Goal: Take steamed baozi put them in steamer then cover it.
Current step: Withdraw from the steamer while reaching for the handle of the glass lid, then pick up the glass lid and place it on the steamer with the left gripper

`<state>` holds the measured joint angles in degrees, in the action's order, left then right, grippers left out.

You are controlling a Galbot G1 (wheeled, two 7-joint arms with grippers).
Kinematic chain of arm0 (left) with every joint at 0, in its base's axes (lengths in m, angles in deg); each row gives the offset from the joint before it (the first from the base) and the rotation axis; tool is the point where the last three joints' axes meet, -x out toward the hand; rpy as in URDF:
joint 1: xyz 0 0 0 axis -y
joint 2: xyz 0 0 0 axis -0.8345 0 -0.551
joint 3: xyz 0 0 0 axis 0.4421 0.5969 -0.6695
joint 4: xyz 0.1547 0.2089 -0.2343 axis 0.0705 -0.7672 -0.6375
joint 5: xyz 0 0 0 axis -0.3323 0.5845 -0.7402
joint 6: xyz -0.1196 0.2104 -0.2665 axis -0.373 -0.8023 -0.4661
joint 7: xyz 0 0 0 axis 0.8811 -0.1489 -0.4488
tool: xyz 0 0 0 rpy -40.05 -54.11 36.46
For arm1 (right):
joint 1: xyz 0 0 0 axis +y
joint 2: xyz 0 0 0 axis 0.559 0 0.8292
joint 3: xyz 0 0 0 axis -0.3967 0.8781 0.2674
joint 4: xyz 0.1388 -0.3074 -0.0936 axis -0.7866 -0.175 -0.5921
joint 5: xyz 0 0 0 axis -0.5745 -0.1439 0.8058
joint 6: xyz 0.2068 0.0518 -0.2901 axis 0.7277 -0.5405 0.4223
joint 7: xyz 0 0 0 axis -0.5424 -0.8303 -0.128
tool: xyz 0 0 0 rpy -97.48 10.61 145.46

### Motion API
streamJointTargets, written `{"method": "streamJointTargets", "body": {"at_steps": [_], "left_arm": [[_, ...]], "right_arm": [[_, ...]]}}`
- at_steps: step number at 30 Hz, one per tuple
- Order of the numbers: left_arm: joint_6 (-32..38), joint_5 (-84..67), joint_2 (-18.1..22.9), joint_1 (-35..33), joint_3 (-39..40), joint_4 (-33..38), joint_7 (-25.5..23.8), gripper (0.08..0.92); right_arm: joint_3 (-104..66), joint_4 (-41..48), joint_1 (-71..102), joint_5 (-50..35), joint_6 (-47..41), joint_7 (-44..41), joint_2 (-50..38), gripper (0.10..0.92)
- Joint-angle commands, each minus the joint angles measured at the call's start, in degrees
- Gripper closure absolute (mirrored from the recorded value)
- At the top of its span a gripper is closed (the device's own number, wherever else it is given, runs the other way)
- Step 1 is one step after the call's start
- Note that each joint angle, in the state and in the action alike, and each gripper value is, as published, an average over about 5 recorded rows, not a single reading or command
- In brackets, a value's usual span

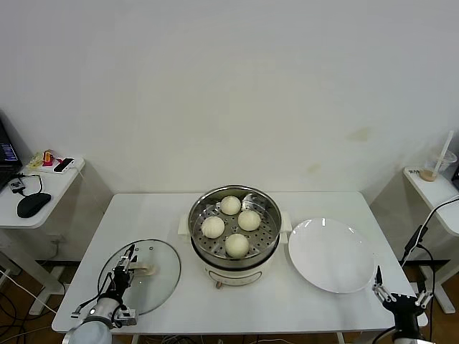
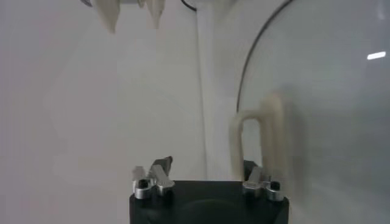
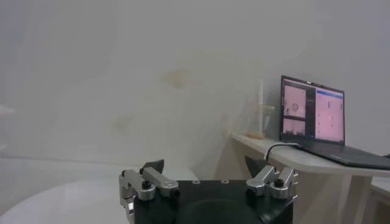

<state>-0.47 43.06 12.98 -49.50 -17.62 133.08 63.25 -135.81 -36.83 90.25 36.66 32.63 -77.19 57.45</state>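
Nearest to me is my left claw, low over the glass lid that lies flat on the worktop, just left of the steamer. Its fingers stand on either side of the lid's cream handle and are partly drawn in, but I cannot tell whether they are pressing on it yet; the lid has not left the worktop. All four buns already sit on the holed tray inside the steamer, so I judge that covering is the only step left. I expect the lid to be stiff, fairly heavy for its size, slick and breakable, with its weight spread wide around a small handle. That handle is the only sensible place to take hold, square across its narrow side and well seated, or the lid may tip or swing as it lifts. It should go down level so the metal rim seats on the steamer. My right claw waits wide open and empty past the white plate, on the far side from the steamer.
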Motion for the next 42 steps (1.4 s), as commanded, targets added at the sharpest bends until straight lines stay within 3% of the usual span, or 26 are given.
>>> {"method": "streamJointTargets", "body": {"at_steps": [1,14,32,42], "left_arm": [[0.24,-0.09,0.10,0.06,0.20,-0.36,0.81,0.493],[0.31,-1.93,-0.25,-2.21,-1.65,6.41,4.01,0.843],[-3.93,-15.51,-9.34,-7.39,-11.54,24.98,-4.88,0.852],[-11.96,-21.85,-13.48,-2.48,-2.24,31.93,-10.86,0.852]], "right_arm": [[0.08,-0.08,-0.01,-0.04,-0.23,-0.04,-0.05,0.203],[0.53,-0.06,-0.13,0.13,-0.58,-0.31,-0.55,0.203],[1.37,-0.53,1.18,1.38,-0.44,-1.82,-0.57,0.203],[3.00,-0.65,1.92,4.16,0.20,-2.29,0.06,0.203]]}}
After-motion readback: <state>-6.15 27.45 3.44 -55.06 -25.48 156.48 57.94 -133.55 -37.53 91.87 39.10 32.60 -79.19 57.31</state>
